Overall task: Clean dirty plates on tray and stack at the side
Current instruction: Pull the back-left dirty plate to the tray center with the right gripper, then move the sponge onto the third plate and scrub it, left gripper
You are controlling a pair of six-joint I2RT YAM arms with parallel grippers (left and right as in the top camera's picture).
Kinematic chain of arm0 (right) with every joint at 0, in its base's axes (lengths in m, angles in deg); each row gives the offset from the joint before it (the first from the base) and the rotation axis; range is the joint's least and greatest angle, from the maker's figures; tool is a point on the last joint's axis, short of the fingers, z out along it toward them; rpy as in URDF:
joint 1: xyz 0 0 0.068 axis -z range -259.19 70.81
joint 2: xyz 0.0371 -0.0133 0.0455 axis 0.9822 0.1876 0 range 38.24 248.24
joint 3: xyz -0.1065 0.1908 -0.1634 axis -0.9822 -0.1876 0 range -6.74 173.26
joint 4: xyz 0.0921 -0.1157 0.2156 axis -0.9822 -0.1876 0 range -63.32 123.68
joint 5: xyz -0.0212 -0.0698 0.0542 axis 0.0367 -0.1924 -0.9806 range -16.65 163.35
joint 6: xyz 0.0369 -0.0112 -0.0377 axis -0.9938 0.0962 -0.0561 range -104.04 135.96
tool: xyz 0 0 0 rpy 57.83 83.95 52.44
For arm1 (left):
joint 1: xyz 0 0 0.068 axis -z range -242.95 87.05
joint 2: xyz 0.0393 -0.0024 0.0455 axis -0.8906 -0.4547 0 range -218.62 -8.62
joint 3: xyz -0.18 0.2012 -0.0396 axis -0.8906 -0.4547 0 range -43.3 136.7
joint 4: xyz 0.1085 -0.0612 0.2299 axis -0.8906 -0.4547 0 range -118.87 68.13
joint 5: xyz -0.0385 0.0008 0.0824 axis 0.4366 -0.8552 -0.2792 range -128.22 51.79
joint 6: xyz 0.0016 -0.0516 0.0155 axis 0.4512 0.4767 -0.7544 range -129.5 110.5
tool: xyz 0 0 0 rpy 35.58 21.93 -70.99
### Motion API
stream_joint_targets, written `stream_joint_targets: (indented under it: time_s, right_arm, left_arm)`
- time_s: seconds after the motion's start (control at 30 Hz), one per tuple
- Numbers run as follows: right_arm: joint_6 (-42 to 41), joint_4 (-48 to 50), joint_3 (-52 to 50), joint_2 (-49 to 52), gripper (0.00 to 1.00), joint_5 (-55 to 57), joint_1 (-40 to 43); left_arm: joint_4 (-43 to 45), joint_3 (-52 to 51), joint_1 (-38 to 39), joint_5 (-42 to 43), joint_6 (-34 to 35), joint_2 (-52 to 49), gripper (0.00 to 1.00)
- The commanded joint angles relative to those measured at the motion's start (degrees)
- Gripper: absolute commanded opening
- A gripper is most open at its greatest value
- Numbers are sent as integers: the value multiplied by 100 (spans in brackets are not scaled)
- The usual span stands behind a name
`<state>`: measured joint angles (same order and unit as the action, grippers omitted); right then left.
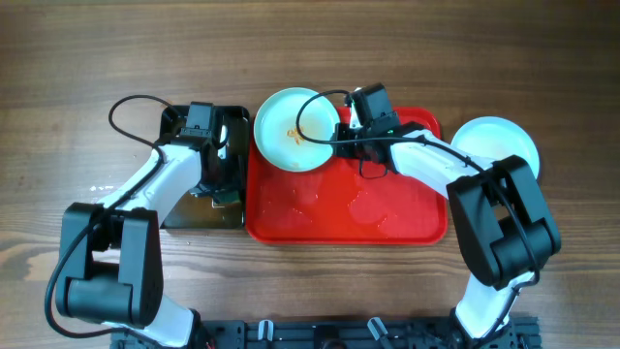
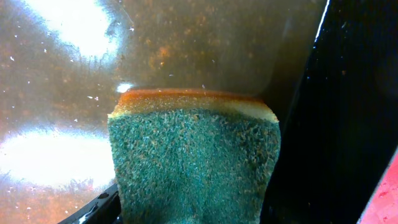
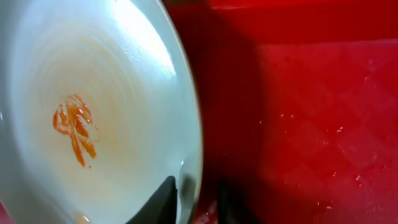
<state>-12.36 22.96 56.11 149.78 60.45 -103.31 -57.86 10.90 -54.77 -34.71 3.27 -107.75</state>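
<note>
A pale plate (image 1: 291,129) with an orange smear sits tilted at the far left corner of the red tray (image 1: 387,218). My right gripper (image 1: 341,133) is closing on that plate's right rim; the right wrist view shows the fingers (image 3: 193,202) around the rim of the plate (image 3: 93,124) above the tray (image 3: 323,124). A clean plate (image 1: 496,143) lies on the table right of the tray. My left gripper (image 1: 225,160) is part open at a green sponge (image 2: 193,168) with an orange edge, down in the black tray (image 1: 208,208).
The black tray holds brownish water (image 2: 186,43); its dark wall (image 2: 336,112) stands to the right of the sponge. The red tray is wet. Cables loop over the plate and behind the left arm.
</note>
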Motion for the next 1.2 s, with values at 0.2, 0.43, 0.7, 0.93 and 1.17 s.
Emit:
stream_joint_targets:
  time_s: [0.2, 0.43, 0.7, 0.93, 1.17]
  right_arm:
    - [-74, -1014, 57, -323, 7, 205, -20]
    - [-13, -2957, 57, -566, 4, 656, -20]
    - [136, -3132, 57, -566, 4, 654, -20]
    - [142, -3136, 57, -566, 4, 651, -20]
    - [286, -3134, 57, -566, 4, 651, -20]
  left_arm:
    - [0, -24, -11, 50, 11, -127, 60]
    - [2, -24, -11, 50, 11, -127, 60]
    - [385, -24, -11, 50, 11, -127, 31]
    - [409, -22, -11, 50, 11, -127, 4]
    - [411, -11, -11, 52, 9, 219, 4]
